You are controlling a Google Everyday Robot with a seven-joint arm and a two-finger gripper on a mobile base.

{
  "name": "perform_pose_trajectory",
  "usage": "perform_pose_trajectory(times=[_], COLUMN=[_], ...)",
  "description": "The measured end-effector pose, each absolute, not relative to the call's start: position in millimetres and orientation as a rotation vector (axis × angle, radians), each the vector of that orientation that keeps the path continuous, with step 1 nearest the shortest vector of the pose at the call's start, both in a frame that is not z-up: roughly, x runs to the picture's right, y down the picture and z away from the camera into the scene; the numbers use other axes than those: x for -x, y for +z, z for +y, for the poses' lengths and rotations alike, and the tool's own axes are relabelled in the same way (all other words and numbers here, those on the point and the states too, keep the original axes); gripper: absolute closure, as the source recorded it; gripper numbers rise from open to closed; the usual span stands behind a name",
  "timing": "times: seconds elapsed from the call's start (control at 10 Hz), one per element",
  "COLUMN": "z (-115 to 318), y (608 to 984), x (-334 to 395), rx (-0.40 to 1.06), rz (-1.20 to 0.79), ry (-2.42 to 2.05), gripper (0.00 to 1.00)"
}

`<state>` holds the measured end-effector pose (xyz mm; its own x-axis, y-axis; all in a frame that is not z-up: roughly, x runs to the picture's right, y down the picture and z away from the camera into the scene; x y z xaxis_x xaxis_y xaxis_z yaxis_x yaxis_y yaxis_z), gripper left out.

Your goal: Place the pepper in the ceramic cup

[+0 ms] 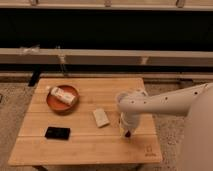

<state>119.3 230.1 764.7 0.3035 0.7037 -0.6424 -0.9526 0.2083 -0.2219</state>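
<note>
My gripper (pixel 127 129) points down at the right part of the wooden table (pixel 85 145), at the end of the white arm. A small dark red piece, the pepper (pixel 129 134), shows right at the gripper's tip, close to the tabletop; most of it is hidden by the gripper. The white bottle lies on its side in the round reddish-brown bowl (pixel 54 103) at the table's left, well apart from the gripper.
A pale rectangular block (pixel 101 117) lies mid-table, just left of the gripper. A black flat phone (pixel 57 133) lies at the front left. A dark rail and a ledge run behind the table. The floor around is gravel-like.
</note>
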Motion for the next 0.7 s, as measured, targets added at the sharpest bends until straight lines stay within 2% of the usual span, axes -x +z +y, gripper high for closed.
perform_pose_trajectory(times=[0.5,0.7], z=[192.4,177.6], y=[699.9,688.9], x=[-131.0,-136.8], rx=[0.627,0.610], rz=[0.395,0.382], ry=[1.220,1.212], gripper=[1.00,1.00])
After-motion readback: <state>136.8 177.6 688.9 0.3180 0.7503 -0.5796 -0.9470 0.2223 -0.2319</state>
